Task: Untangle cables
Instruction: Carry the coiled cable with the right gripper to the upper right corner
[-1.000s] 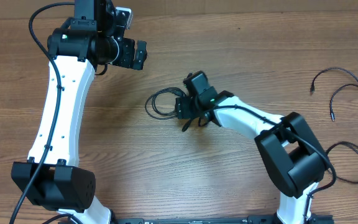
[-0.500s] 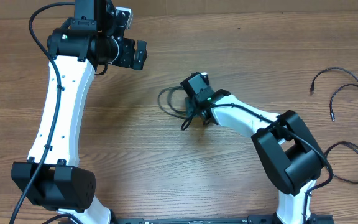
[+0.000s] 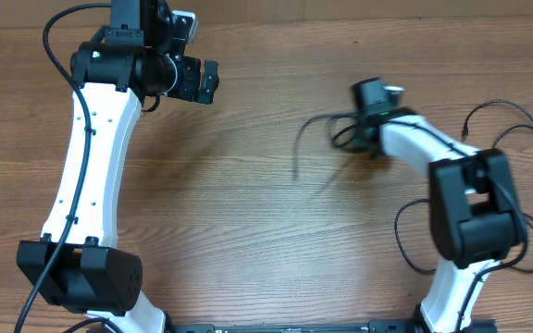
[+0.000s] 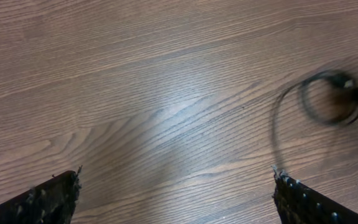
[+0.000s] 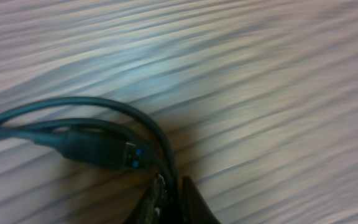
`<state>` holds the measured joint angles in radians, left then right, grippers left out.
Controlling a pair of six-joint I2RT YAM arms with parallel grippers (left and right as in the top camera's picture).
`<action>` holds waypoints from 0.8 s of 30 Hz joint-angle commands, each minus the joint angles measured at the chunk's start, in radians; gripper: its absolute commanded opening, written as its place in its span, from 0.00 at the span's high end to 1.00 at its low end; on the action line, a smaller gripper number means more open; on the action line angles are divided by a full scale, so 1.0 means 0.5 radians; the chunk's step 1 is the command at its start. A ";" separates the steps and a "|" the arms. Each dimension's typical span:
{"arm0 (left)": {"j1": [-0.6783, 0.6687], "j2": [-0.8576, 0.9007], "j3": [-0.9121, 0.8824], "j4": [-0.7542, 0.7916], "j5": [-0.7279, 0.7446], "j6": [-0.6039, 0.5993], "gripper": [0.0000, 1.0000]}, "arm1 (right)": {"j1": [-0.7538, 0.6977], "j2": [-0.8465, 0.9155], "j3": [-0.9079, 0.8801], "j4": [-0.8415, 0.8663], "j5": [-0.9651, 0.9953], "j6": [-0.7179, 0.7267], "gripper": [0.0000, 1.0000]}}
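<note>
Status check, cable untangling.

Moved from mid-table toward the right side within the last second: the thin black coiled cable (image 3: 334,129), held by the right gripper (image 5: 169,199). Lifted or dragged: cannot tell. Jaws pressed together, pinching one strand of the coil just beside its black plug connector with blue insert (image 5: 107,154). Loose tail of the same cable trailing left over the brown wood-grain table (image 3: 248,213). Wrist view blurred, consistent with motion.

Left gripper (image 3: 209,81) parked just left of the middle of the table, well apart from the coil, unchanged over the same second. Jaws spread wide, holding nothing.

Near the right edge: further thin black loose cables (image 3: 512,129), spread out and apart from the gripped coil.

Judged meaning for the task: coil now gripped and being relocated toward the laid-out cables, not yet uncoiled. Expect a release and a pull on one end next. Watch for the trailing tail snagging on or crossing the loose cables.
</note>
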<state>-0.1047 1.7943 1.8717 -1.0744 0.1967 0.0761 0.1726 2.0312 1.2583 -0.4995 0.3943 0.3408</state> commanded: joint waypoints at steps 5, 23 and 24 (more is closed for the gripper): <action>-0.014 0.025 0.017 0.002 -0.011 -0.040 0.00 | -0.584 0.113 0.002 -0.085 -0.314 0.006 0.97; -0.014 0.025 0.017 0.002 -0.011 -0.040 0.00 | -1.051 0.112 1.195 -0.642 -0.916 -0.055 0.96; -0.014 0.025 0.017 0.002 -0.011 -0.040 0.00 | -1.051 0.112 1.254 -0.642 -0.948 -0.055 0.96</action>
<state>-0.1047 1.7943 1.8717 -1.0748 0.1967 0.0761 -0.3592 2.1029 1.7973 -0.8177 -0.0299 0.3206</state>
